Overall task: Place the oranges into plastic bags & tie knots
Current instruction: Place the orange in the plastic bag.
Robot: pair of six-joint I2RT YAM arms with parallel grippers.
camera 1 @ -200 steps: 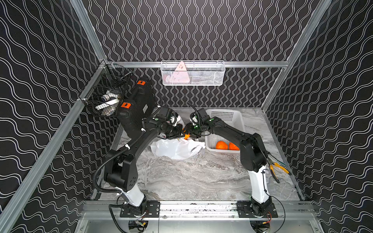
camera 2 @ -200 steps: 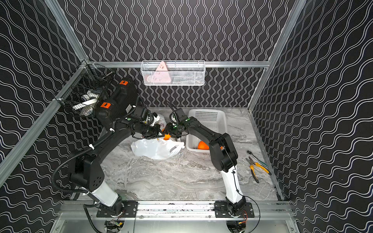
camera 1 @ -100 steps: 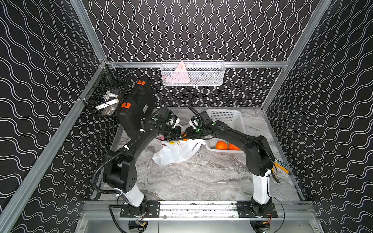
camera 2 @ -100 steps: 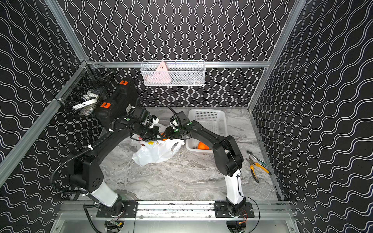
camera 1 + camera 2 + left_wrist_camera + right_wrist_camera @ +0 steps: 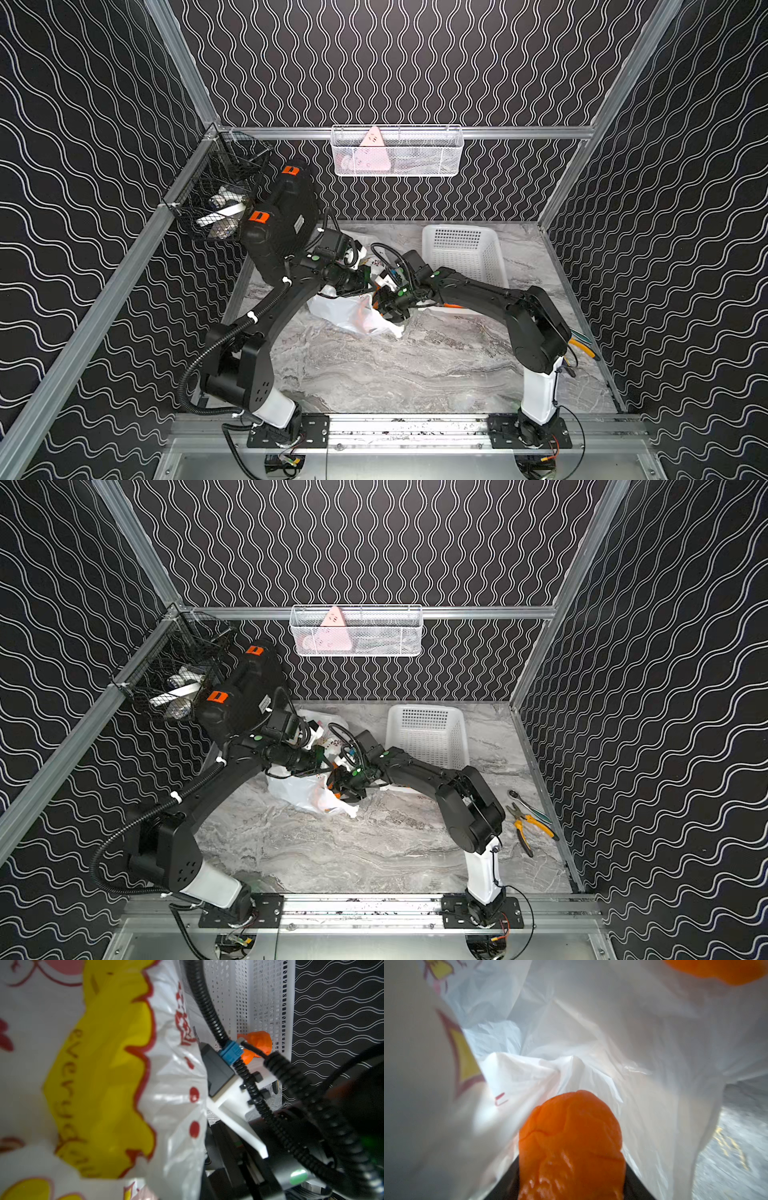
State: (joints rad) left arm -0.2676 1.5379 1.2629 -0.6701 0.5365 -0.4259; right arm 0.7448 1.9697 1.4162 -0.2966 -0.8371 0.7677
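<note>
The plastic bag (image 5: 353, 313) (image 5: 303, 791), white with yellow and red print, hangs open above the marble table. My left gripper (image 5: 365, 283) (image 5: 322, 763) is shut on its upper rim; the left wrist view is filled by the printed bag (image 5: 104, 1064). My right gripper (image 5: 384, 305) (image 5: 343, 789) (image 5: 571, 1167) is shut on an orange (image 5: 571, 1142), and both are inside the bag's mouth. A second orange (image 5: 716, 968) shows at the edge of the right wrist view. Another orange (image 5: 259, 1043) lies in the white basket. No knots show in any view.
The white perforated basket (image 5: 461, 249) (image 5: 424, 729) stands at the back right, partly behind my right arm. Pliers (image 5: 530, 825) lie by the right wall. A white wire basket (image 5: 397, 151) and a black one (image 5: 220, 195) hang on the walls. More white plastic (image 5: 320, 721) lies behind my left wrist.
The right gripper has come forward. The bag has stayed in the left gripper, and the right gripper has carried its orange into the bag's mouth.
</note>
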